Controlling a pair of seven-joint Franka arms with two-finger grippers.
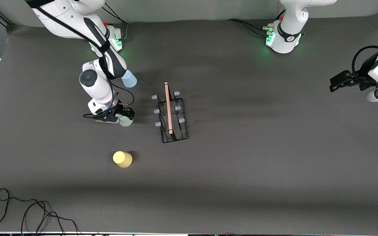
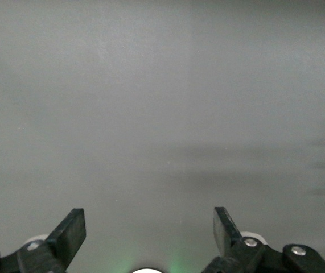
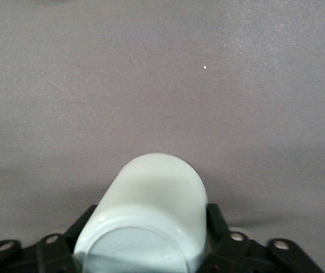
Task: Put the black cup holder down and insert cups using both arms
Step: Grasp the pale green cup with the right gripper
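You are looking down on a dark grey counter with the black cup holder standing upright near its middle. Its light wooden rod handle runs along the top, with three pale blue-tipped prongs on each side. No cup sits on any prong.

The right end effector is low at the counter, just beside the cup holder toward the right arm's end of the counter. Its fingers are pinching the pale mint green cup, one finger pressed against each side. In the right wrist view the cup fills the space between the fingers, its flat closed base facing the camera. You cannot tell whether the cup is lifted off the counter or resting on it.

The light blue cup sits near this end effector, farther from the front camera, partly hidden by the right arm. The pale yellow cup rests well apart from the end effector, nearer to the front camera.

The left end effector waits up in the air over the left arm's end of the counter, well apart from the cup holder. Its fingers are spread wide with nothing between them; the left wrist view shows only bare grey surface.
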